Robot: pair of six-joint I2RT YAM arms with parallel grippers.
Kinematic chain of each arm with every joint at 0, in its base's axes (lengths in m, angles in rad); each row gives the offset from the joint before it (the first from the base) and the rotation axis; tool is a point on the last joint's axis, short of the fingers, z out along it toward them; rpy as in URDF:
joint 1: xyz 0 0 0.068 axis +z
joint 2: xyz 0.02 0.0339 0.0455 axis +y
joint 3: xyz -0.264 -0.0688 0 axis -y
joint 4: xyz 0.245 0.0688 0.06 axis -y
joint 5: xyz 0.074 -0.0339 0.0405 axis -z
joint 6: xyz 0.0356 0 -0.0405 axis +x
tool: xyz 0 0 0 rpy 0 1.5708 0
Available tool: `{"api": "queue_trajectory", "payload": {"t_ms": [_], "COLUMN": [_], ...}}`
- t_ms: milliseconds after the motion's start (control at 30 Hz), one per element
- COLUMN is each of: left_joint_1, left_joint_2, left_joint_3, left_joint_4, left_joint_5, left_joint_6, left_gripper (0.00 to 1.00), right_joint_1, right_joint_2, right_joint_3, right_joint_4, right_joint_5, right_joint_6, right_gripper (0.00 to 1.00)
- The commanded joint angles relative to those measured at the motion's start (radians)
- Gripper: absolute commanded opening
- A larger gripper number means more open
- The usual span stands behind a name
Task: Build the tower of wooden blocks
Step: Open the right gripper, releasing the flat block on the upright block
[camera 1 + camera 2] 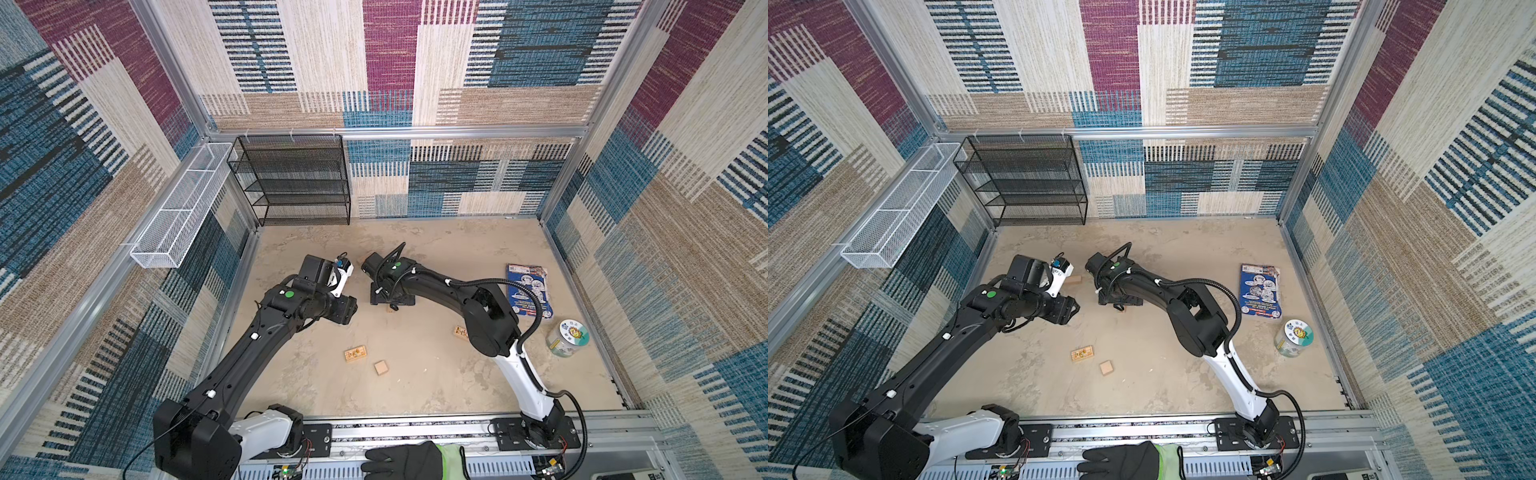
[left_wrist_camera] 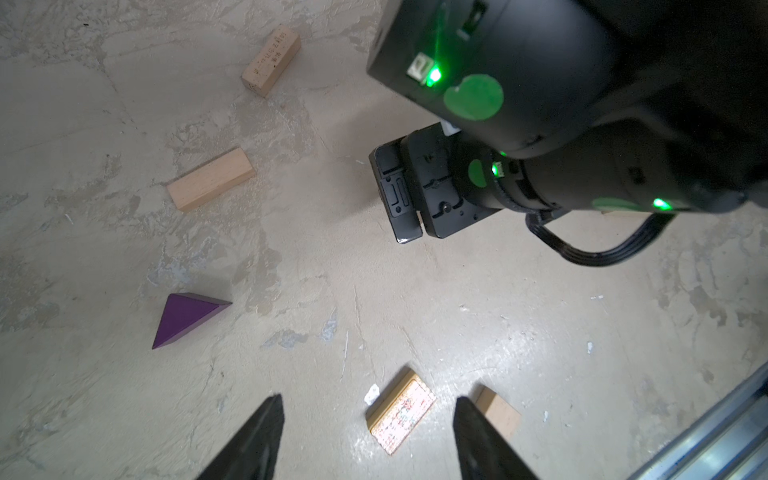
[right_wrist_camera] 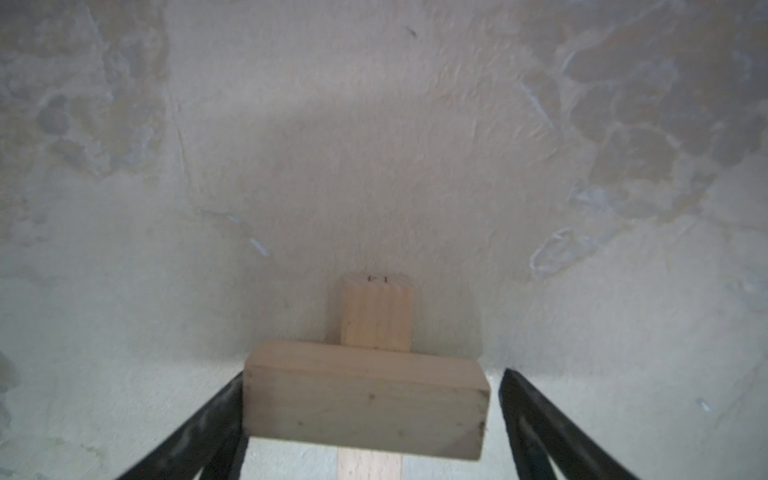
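In the right wrist view a plain tan brick (image 3: 365, 399) lies crosswise on a lower wood block (image 3: 376, 311), a low tower of two. My right gripper (image 3: 372, 372) straddles the top brick, open: one finger is at its end, the other stands off with a gap. My left gripper (image 2: 369, 399) hangs open and empty above the floor. Below it lie a printed block (image 2: 401, 411) and a cube (image 2: 498, 413). A purple wedge (image 2: 187, 318), a plain brick (image 2: 210, 179) and a marked block (image 2: 272, 60) lie further off.
A blue booklet (image 1: 528, 291) and a lidded jar (image 1: 567, 337) sit at the right. A black mesh shelf (image 1: 299, 183) and a white wire basket (image 1: 183, 208) stand at the back left. An empty glove (image 1: 407, 459) rests on the front rail.
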Motion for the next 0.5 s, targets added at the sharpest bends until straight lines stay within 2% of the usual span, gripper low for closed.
{"api": "queue_trajectory", "payload": {"t_ms": [0,267,467], "left_joint_1": [0.001,0.001,0.002], "left_joint_2": [0.002,0.004,0.001], "left_joint_3": [0.006,0.006,0.006], "left_joint_4": [-0.001,-0.001,-0.003], "left_joint_5": [0.001,-0.001,-0.003], "left_joint_6": [0.016,0.016,0.016], "left_gripper": [0.69,0.7,0.7], "right_joint_1": [0.002,0.002,0.002], "right_joint_2": [-0.014,-0.015,-0.017], "right_joint_3": [-0.006,-0.007,0.0], "right_joint_4": [0.016,0.016,0.014], "right_joint_5": [-0.005,-0.005,-0.003], "right_joint_6": [-0.002,-0.003,-0.001], "right_gripper": [0.91,0.91,0.96]}}
